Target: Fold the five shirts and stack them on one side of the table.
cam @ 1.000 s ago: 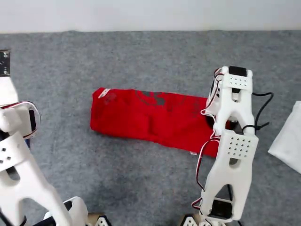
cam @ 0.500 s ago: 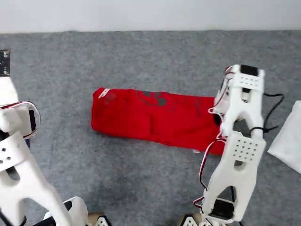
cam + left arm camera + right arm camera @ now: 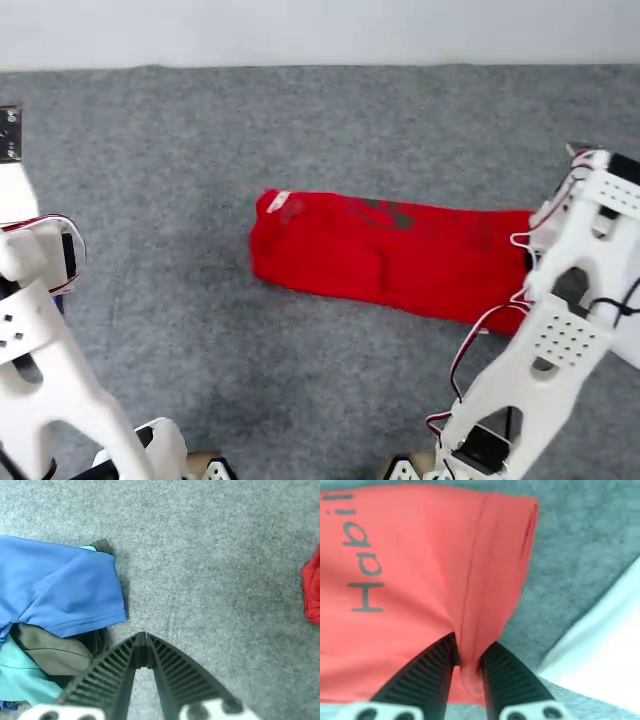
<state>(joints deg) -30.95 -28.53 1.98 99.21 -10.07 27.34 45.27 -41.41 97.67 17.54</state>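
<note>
A red shirt [image 3: 390, 255], folded into a long strip, lies across the middle of the grey table. My right gripper [image 3: 466, 656] is shut on the red shirt [image 3: 420, 570], pinching a fold of cloth at its right end; in the high view that arm [image 3: 570, 300] stands over the shirt's right end. A white shirt [image 3: 600, 640] lies just beyond that end. My left gripper [image 3: 145, 647] is shut on nothing above bare carpet, next to a pile with a blue shirt [image 3: 55, 587], an olive one [image 3: 50, 652] and a teal one [image 3: 20, 680]. The left arm [image 3: 40, 340] is at the table's left edge.
The table is covered in grey carpet [image 3: 330, 130]. A pale wall runs along its far edge. The red shirt's left end [image 3: 311, 592] shows at the rim of the left wrist view.
My right arm has moved right, dragging the red shirt about sixty pixels right with it. The white shirt at the right edge is now hidden behind the arm. The left arm has stayed still.
</note>
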